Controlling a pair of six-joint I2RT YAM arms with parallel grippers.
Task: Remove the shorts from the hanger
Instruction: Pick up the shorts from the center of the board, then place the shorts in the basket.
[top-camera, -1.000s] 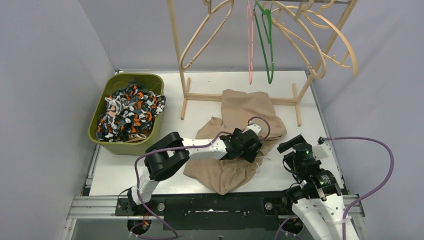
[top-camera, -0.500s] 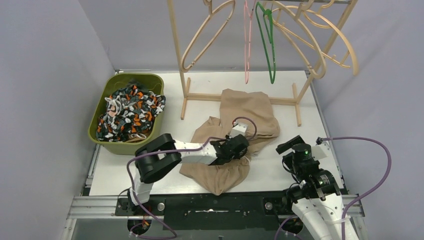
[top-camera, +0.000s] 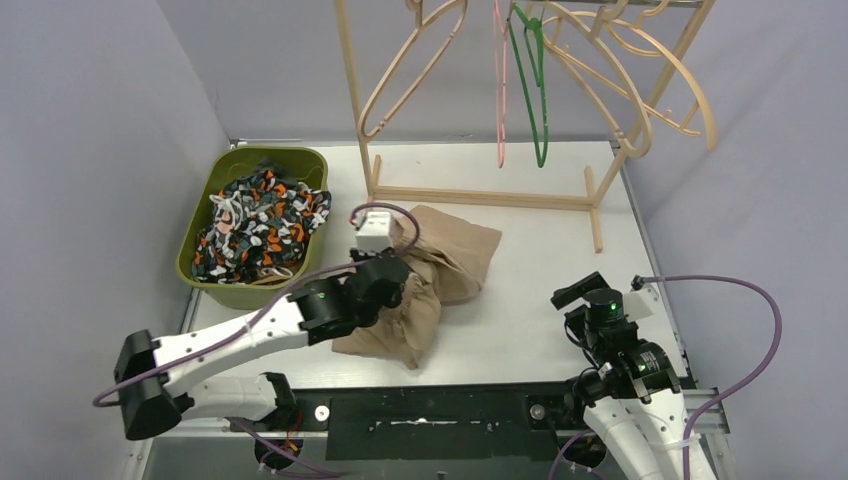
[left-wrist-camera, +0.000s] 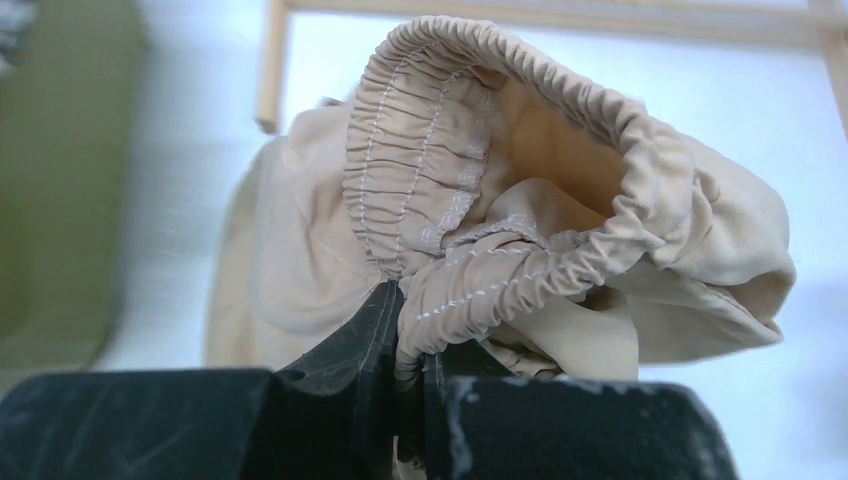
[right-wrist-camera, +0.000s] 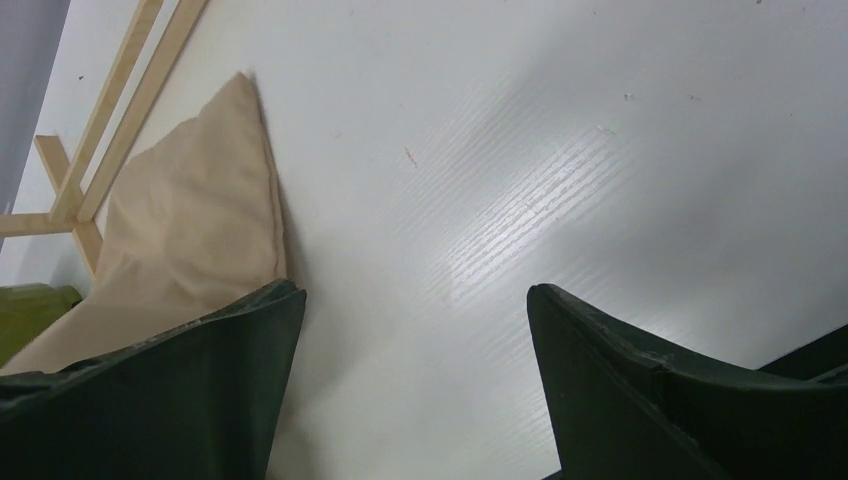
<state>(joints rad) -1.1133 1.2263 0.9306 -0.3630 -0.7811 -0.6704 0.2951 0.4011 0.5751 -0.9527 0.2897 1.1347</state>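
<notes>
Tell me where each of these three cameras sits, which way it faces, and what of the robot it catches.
Top external: above and behind the bases, looking down on the table, hanger rack and green bin; left arm and right arm both show.
Left wrist: on the left arm, looking along the left gripper, shut on the waistband of the beige shorts.
Right wrist: on the right arm, looking down at the table past the open right gripper.
Shared: beige shorts in all three.
</notes>
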